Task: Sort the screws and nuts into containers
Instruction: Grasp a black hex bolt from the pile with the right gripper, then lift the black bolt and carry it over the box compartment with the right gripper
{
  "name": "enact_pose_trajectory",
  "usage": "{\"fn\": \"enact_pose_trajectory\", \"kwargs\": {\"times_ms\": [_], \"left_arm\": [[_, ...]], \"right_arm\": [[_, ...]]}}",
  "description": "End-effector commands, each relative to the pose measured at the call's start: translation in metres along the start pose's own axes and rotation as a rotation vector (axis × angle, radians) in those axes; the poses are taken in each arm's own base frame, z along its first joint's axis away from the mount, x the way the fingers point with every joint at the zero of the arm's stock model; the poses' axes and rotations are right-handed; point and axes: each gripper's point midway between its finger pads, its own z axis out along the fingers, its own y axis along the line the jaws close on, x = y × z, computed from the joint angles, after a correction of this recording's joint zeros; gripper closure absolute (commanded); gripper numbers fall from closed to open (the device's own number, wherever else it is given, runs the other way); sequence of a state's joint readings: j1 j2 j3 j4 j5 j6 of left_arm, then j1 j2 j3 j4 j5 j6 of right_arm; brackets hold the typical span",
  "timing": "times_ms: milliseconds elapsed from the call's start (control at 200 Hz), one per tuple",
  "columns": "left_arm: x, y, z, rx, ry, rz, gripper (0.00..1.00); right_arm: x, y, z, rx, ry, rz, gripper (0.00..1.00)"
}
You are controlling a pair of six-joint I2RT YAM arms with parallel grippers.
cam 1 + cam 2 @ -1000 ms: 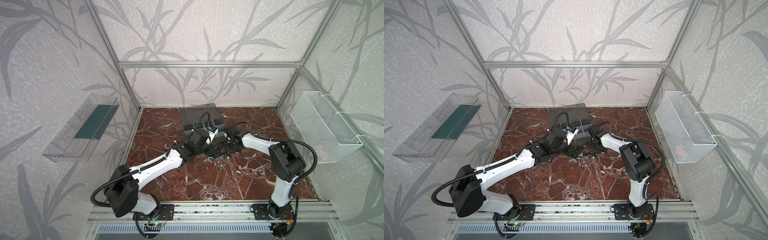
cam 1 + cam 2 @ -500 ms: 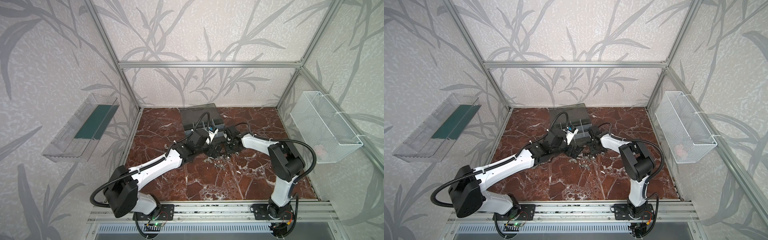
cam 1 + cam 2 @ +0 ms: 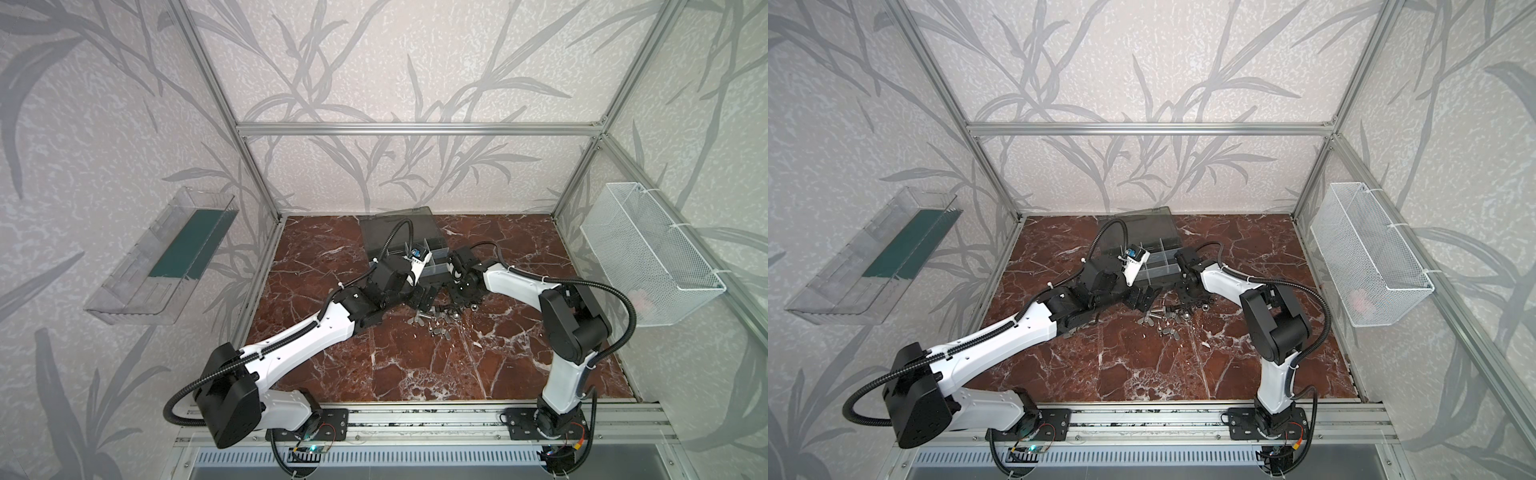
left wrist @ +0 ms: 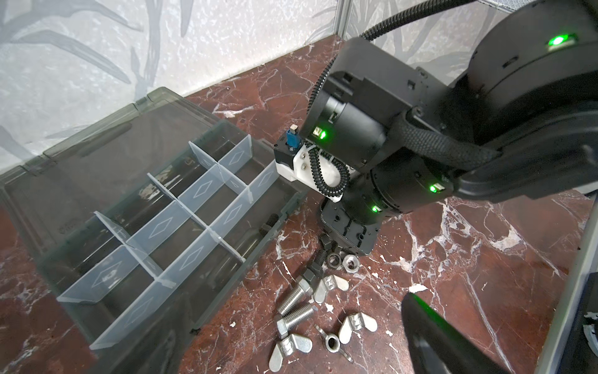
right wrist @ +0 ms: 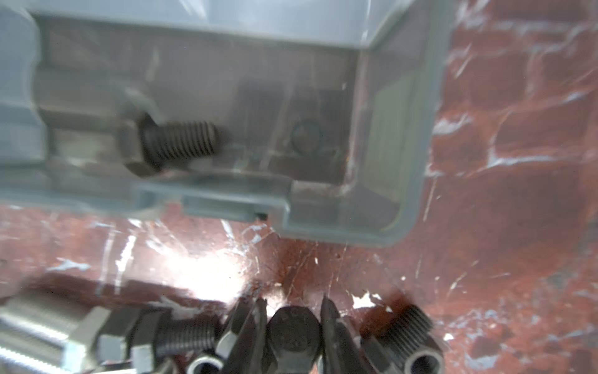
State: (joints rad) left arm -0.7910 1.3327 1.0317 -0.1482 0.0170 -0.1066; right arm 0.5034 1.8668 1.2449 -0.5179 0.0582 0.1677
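Note:
The screws and nuts lie in a heap (image 3: 444,316) (image 3: 1169,318) on the marble floor in front of the dark grey organizer case (image 3: 399,237) (image 4: 284,213). It holds silver bolts (image 4: 296,315), wing nuts (image 4: 291,348) and hex nuts (image 4: 351,263). The case's containers stand open between whitish dividers (image 4: 207,223). One black bolt (image 5: 178,142) (image 4: 268,225) lies in the corner compartment. My right gripper (image 5: 293,320) (image 3: 461,291) is down in the heap, shut on the head of a black bolt (image 5: 293,333). My left gripper (image 3: 424,297) hovers open beside the heap, and both fingers show.
A white mesh basket (image 3: 648,253) hangs on the right wall and a clear tray (image 3: 162,257) on the left wall. The case's smoky lid (image 4: 106,142) lies open toward the back wall. The right arm's wrist (image 4: 372,145) looms close over the heap.
The right gripper's jaws have narrowed slightly onto the black bolt's head. Both arms stay about where they were, and the left gripper stays open.

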Motion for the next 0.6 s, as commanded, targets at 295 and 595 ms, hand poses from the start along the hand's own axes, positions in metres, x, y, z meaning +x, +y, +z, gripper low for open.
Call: {"fn": "enact_pose_trajectory", "kwargs": {"times_ms": [295,595], "left_arm": [[-0.024,0.021,-0.028,-0.112,-0.141,0.035,0.01],[-0.035,0.034,-0.046,-0.178,-0.228,0.033,0.01]], "right_arm": [[-0.090,0.017,-0.073,-0.073,-0.264,0.016,0.77],[-0.120,0.030,-0.044,-0.123,-0.247,0.054,0.77]]}}
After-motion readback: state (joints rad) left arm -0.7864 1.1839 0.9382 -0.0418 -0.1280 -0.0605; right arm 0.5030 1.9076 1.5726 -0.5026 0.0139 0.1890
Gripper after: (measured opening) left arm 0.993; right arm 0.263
